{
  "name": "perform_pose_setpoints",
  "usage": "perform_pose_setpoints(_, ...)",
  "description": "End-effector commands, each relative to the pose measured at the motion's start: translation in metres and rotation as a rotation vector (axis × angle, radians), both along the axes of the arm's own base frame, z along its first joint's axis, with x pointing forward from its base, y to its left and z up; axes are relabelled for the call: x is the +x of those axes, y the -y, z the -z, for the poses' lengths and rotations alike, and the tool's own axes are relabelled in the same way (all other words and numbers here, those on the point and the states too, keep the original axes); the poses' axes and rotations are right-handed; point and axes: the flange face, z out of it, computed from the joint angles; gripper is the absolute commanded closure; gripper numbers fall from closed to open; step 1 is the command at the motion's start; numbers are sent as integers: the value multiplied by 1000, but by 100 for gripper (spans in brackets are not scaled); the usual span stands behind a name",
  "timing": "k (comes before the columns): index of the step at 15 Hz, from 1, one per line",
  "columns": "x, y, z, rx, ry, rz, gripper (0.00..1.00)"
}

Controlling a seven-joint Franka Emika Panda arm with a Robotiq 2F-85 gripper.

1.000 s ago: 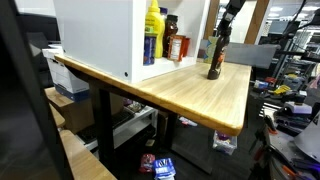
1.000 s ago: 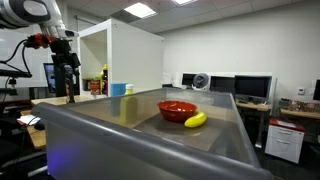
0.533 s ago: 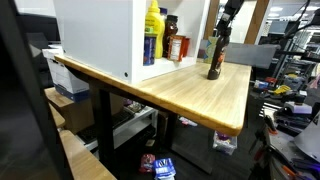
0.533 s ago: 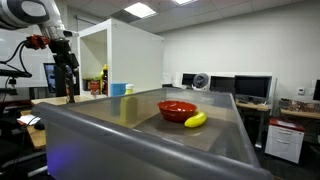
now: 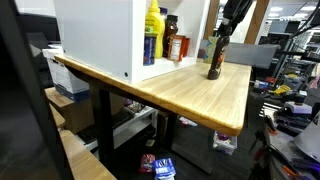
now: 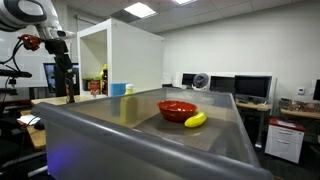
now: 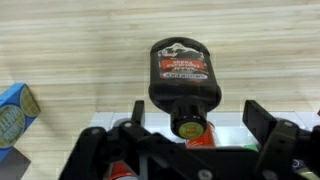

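A dark sauce bottle (image 5: 214, 58) with a red and white label stands upright on the wooden table (image 5: 190, 92), just outside the white open-front cabinet (image 5: 100, 35). It also shows in an exterior view (image 6: 69, 86). My gripper (image 5: 227, 27) hangs straight above its cap and is open. In the wrist view the bottle (image 7: 182, 72) is seen from the top, its round cap between my gripper's (image 7: 196, 112) two black fingers, which stand well apart on either side and do not touch it.
Inside the cabinet stand a yellow bottle (image 5: 153, 30) and red-labelled bottles (image 5: 176, 47). A blue box (image 7: 15, 115) lies to the left in the wrist view. A red bowl (image 6: 177, 108), a banana (image 6: 195, 120) and a blue cup (image 6: 118, 89) sit near the grey bin rim.
My gripper has come down a little above the bottle's cap. The bottle has stayed standing in the same place.
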Motion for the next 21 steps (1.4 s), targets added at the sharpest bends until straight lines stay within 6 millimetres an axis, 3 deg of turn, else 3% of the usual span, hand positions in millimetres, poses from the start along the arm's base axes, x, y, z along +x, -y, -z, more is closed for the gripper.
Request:
perform_pose_setpoints(1, -12, -5, -9, -30, 17, 74, 0)
perform_pose_setpoints(8, -20, -8, -17, -17, 32, 87, 0)
perform_pose_setpoints(19, -14, 12, -16, 10, 24, 121, 0)
perform_pose_setpoints(21, -14, 13, -16, 11, 24, 120, 13)
